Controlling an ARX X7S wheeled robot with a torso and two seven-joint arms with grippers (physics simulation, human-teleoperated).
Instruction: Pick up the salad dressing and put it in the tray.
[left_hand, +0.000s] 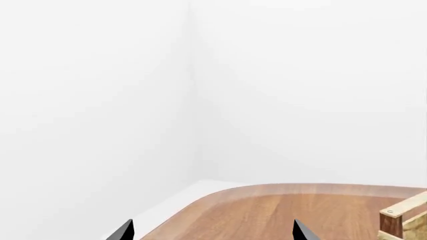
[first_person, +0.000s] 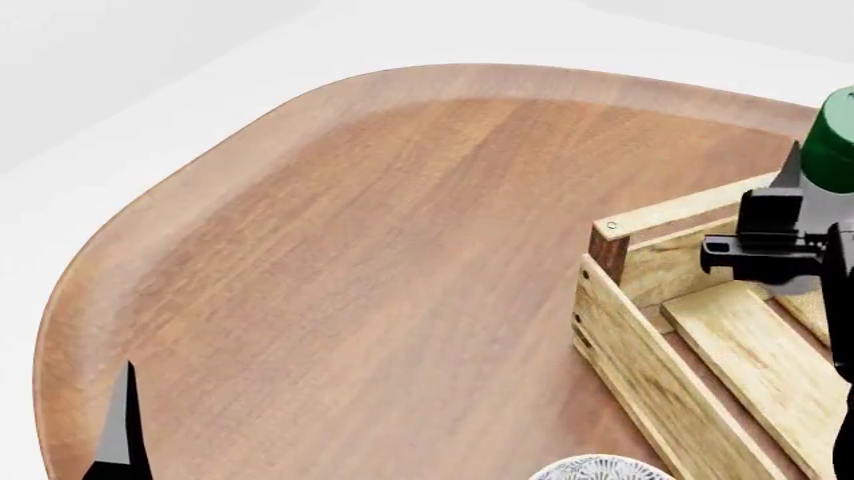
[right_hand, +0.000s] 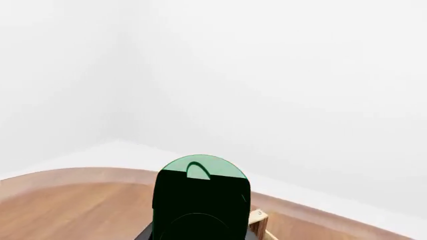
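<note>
The salad dressing, a bottle with a round green cap, is at the right edge of the head view, above the far end of the tray. My right gripper is shut on it and holds it in the air. In the right wrist view the green cap tops the dark bottle, which fills the space between the jaws. A tray corner post shows just beyond it. My left gripper is open and empty, over the table's far left part. The tray's corner is off to its side.
The wooden table has a rounded raised rim and white floor around it. A white-grey patterned bowl peeks in at the near edge, next to the tray's near wall. One left fingertip shows at the lower left.
</note>
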